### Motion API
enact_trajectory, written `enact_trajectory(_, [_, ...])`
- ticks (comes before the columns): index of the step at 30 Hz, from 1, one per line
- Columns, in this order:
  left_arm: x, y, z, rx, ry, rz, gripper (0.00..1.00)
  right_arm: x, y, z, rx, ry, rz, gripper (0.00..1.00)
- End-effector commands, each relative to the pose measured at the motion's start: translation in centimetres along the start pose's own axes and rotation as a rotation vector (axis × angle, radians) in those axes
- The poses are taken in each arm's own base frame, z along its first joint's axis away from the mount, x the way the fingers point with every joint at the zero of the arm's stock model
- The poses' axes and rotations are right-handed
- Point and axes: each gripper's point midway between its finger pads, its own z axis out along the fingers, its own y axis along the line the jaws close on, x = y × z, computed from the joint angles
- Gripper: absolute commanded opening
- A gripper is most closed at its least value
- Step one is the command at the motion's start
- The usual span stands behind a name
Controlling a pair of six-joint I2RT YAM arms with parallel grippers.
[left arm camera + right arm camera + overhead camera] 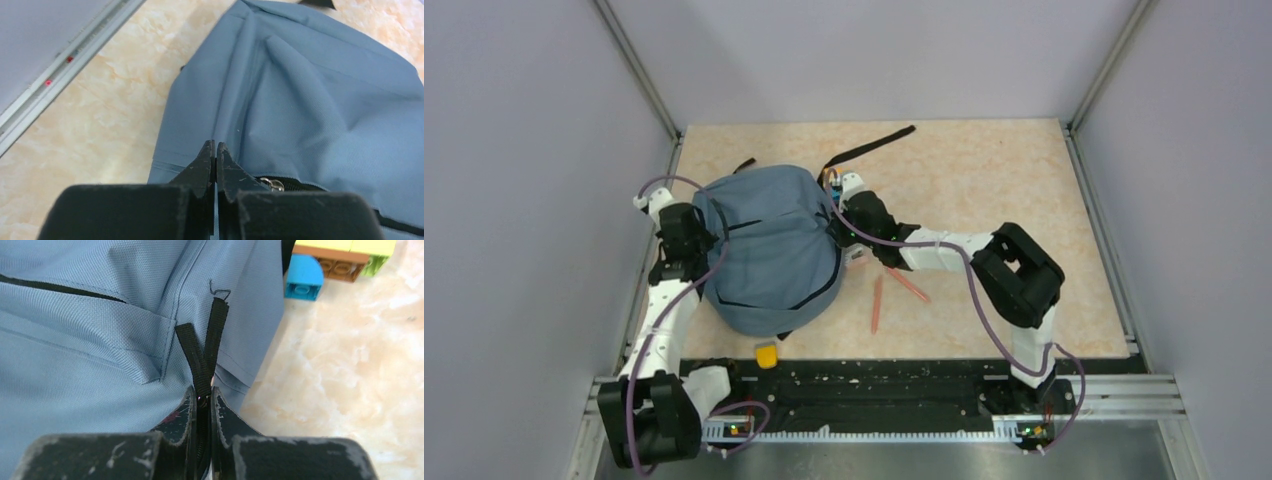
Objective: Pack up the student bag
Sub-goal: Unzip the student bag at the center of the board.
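The student bag (pixel 769 250) is a slate-blue fabric backpack that lies bulging at the table's left middle. My left gripper (pixel 692 243) is at its left edge. In the left wrist view the jaws (pixel 215 146) are pressed shut on a fold of the bag's fabric (pixel 310 90), beside a metal zipper pull (pixel 271 184). My right gripper (pixel 842 222) is at the bag's right edge. In the right wrist view it (pixel 202 390) is shut on the loose black tape ends of the bag's zipper.
Two pink sticks (pixel 876 303) (pixel 909 285) lie right of the bag. A yellow piece (pixel 767 354) sits at the near edge. A black strap (pixel 869 150) trails toward the back. Coloured toy bricks (pixel 325 260) stand by the bag's far right side. Walls close in on both sides.
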Motion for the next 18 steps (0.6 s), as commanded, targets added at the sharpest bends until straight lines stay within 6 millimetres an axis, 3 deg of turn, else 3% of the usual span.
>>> enact_trajectory(1, [0.2,-1.1,-1.3,0.1,0.014,-0.017,0.0,-4.7,-5.4,1.1,0.14,-0.068,-0.111,0.0])
enact_trajectory(5, [0.8,-3.2,-3.1,0.229,0.071,-0.028,0.03,-6.7,-6.3,2.6,0.125,-0.093,-0.175,0.0])
enact_trajectory(6, [0.8,-3.7,-3.6,0.259,0.081,-0.028,0.12,-7.7,-6.0,3.1,0.103,-0.108,-0.193,0.0])
enact_trajectory(8, [1.0,-4.5,-4.6,0.312,0.106,-0.027,0.37,-8.4,-5.8,4.0,0.082,-0.112,-0.221,0.0])
enact_trajectory(10, [1.4,-4.9,-5.4,0.343,0.132,-0.024,0.53,-9.3,-5.2,4.6,0.052,-0.114,-0.244,0.04])
enact_trajectory(11, [1.8,-4.8,-5.7,0.349,0.15,-0.023,0.57,-9.7,-4.8,4.8,0.037,-0.112,-0.25,0.09])
enact_trajectory(16, [4.0,-4.6,-6.0,0.365,0.2,-0.027,0.69,-11.6,-3.3,2.9,-0.014,-0.11,-0.238,0.61])
enact_trajectory(18, [4.7,-4.4,-5.8,0.363,0.216,-0.027,0.71,-12.0,-3.2,1.2,-0.007,-0.11,-0.214,0.7])
